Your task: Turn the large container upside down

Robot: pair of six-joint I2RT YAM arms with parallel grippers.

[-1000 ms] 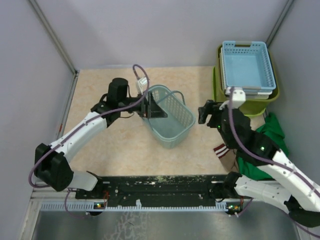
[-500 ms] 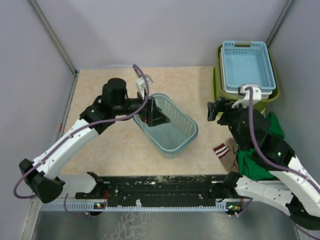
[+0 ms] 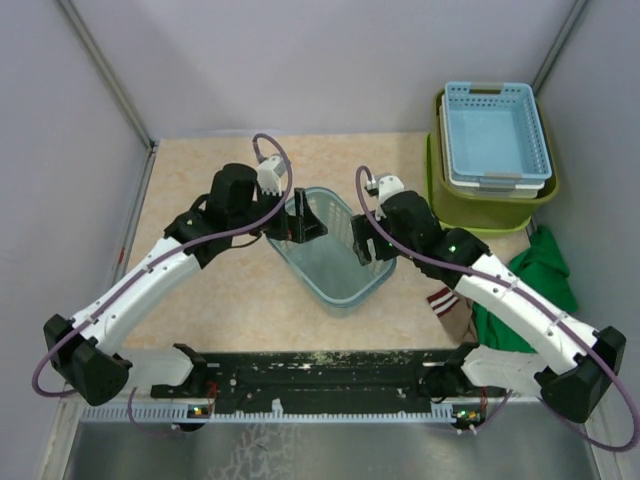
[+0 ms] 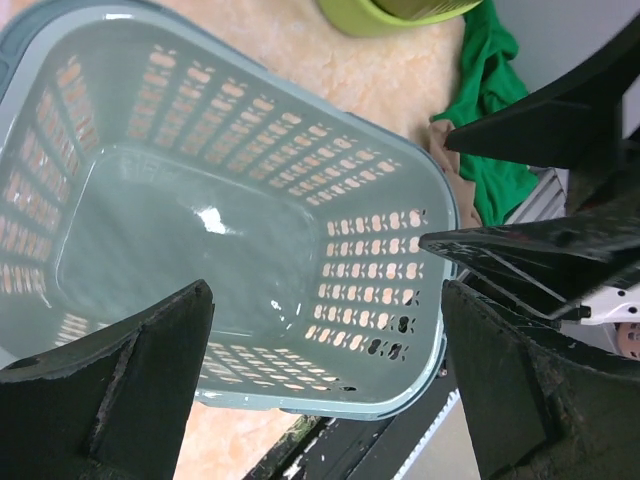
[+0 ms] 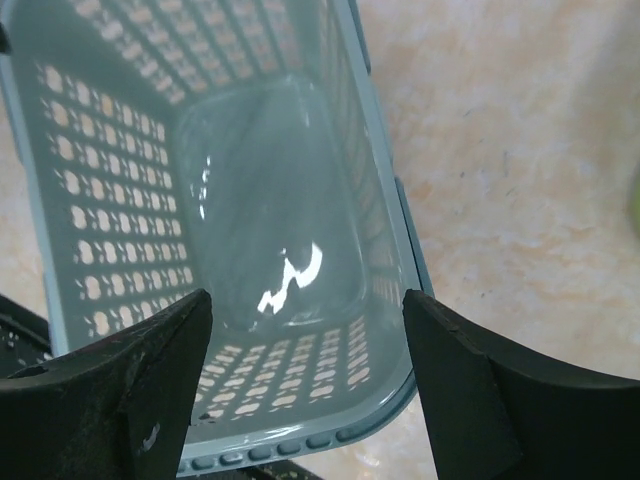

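The large container [image 3: 480, 212] is the lime-green tub at the back right of the table, upright, with a white and a blue basket stacked inside it. Only a sliver of its rim [image 4: 370, 18] shows in the left wrist view. Both grippers are away from it, at a grey-green slatted basket [image 3: 335, 265] standing upright mid-table. My left gripper [image 3: 305, 222] hangs open over that basket's left rim, nothing between its fingers [image 4: 325, 300]. My right gripper [image 3: 367, 243] is open over the basket's right rim, its fingers [image 5: 307, 300] less wide apart than the basket's end.
A blue basket [image 3: 495, 130] sits on a white one inside the tub. A green cloth [image 3: 545, 275] lies at the right edge, beside the right arm. A black rail [image 3: 320, 375] runs along the near table edge. Grey walls close in the back and sides.
My right arm has swung left from beside the lime-green tub to the slatted basket's right rim. The slatted basket has settled lower and flatter on the table. My left gripper stays open at its left rim.
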